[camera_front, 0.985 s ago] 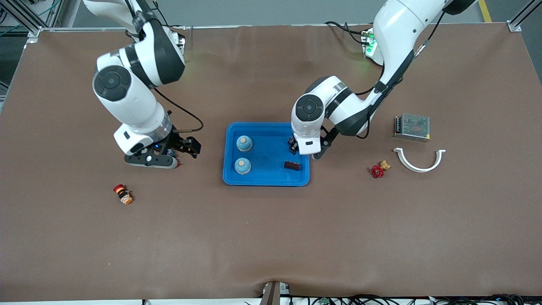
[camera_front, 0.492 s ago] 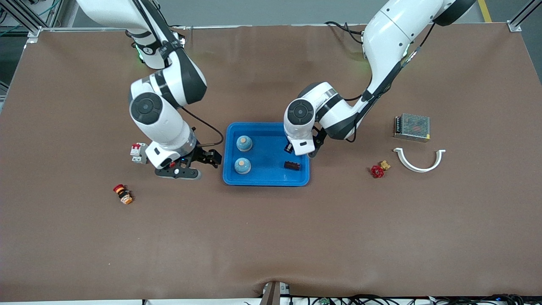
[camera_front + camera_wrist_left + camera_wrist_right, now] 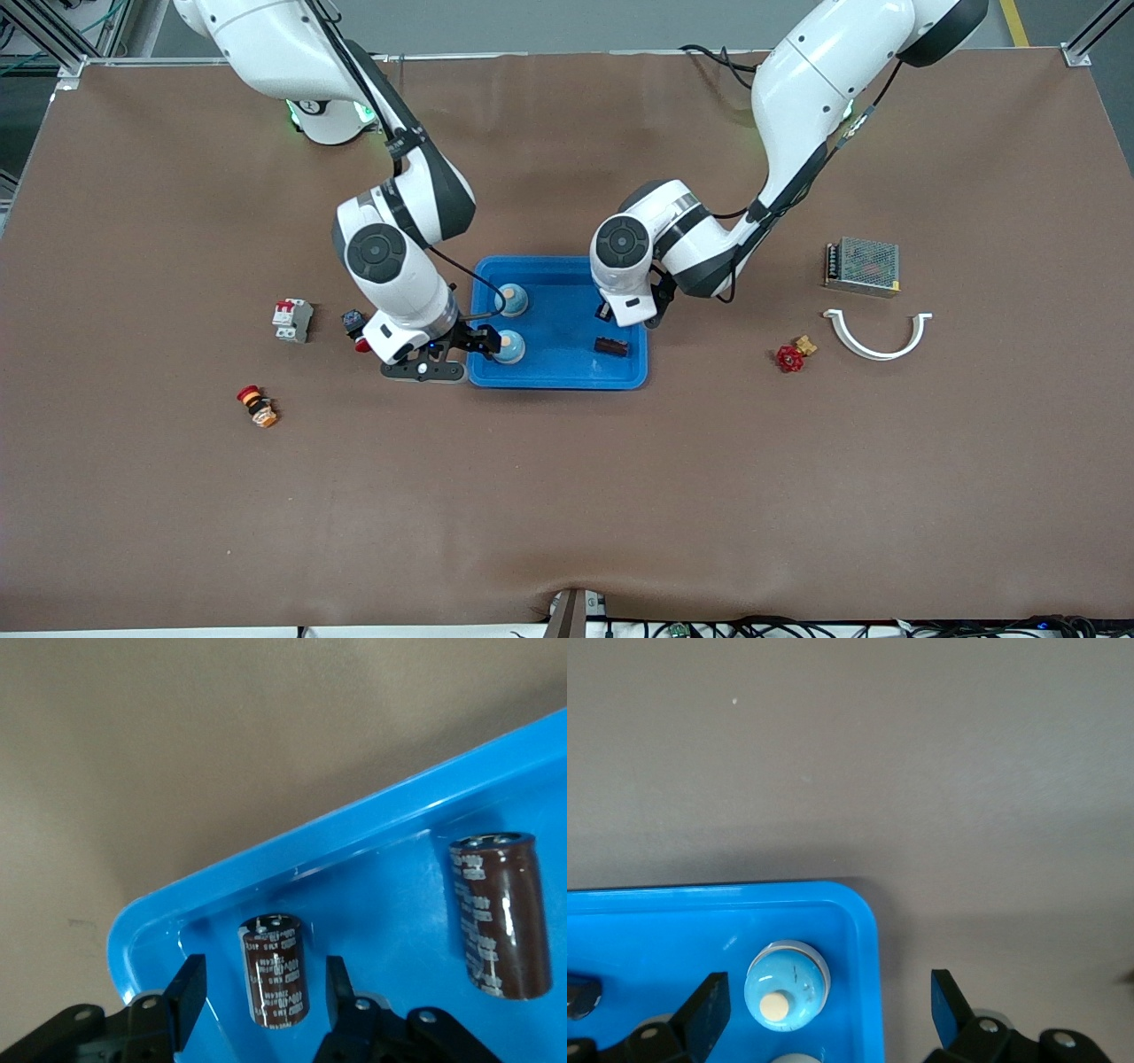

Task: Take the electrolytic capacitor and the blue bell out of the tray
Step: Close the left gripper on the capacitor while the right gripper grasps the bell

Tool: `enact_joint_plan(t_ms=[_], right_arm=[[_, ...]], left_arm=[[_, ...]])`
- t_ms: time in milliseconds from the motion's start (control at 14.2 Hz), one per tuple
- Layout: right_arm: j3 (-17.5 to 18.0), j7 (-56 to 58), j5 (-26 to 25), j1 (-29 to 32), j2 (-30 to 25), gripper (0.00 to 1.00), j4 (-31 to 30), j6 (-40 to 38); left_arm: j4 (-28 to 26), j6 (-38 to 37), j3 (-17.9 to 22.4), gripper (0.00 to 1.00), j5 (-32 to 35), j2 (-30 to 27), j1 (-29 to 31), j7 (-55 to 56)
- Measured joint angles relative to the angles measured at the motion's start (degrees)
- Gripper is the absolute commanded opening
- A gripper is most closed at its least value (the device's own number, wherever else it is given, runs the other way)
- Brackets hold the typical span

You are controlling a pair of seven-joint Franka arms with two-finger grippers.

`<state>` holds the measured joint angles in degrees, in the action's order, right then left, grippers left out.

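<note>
1. Fingers (image 3: 188,997) of the left gripper (image 3: 259,992) stand spread apart, with a small brown capacitor (image 3: 275,972) lying between them on the floor of the blue tray (image 3: 567,377); they do not pinch it.
2. Fingers (image 3: 709,1014) of the right gripper (image 3: 824,1014) are also spread wide, over the tray's edge at the right arm's end, with a bell (image 3: 788,985) showing between them below, untouched.
3. In the front view the left gripper (image 3: 611,312) hangs over the tray's end nearest the left arm, while the right gripper (image 3: 483,341) sits over the tray's other end.
4. A second, larger capacitor (image 3: 611,346) lies in the tray, nearer the front camera than the left gripper.
5. Two bells stand in the tray at the right arm's end: one (image 3: 511,299) farther from the front camera, the other (image 3: 508,346) nearer to it.
6. Outside the tray, toward the right arm's end, lie a white circuit breaker (image 3: 291,320) and a red push button (image 3: 257,406).
7. Outside the tray, toward the left arm's end, lie a red valve (image 3: 791,356), a white curved bracket (image 3: 875,336) and a meshed power supply (image 3: 862,266).
</note>
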<state>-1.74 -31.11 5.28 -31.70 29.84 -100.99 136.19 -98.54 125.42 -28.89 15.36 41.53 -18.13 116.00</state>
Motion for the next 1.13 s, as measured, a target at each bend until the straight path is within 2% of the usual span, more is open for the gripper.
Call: enact_joint_plan(t_ms=[141, 281, 563, 915, 1126], right_arm=[[0.0, -0.5, 0.0, -1.1, 1.4, 1.0, 0.0, 0.9], [0.0, -0.7, 0.0, -1.6, 2.2, 1.0, 0.2, 1.3], [0.0, -0.7, 0.0, -2.2, 3.5, 1.0, 0.3, 2.3], [-0.2, -0.8, 0.0, -4.0, 5.8, 1.0, 0.4, 3.6], [-0.2, -0.8, 0.0, -4.3, 6.6, 1.0, 0.5, 4.0]], left_arm=[[0.1, 0.3, 0.0, 0.51, 0.0, 0.4, -0.1, 0.0], [0.1, 0.6, 0.1, 0.4, 0.1, 0.8, -0.1, 0.0], [0.5, 1.3, 0.5, 0.0, 0.1, 0.9, -0.1, 0.0], [3.2, 0.8, 0.8, 0.0, 3.2, 0.4, 0.1, 0.0], [4.4, -3.4, 0.8, 0.0, 6.7, -2.0, 1.1, -1.8]])
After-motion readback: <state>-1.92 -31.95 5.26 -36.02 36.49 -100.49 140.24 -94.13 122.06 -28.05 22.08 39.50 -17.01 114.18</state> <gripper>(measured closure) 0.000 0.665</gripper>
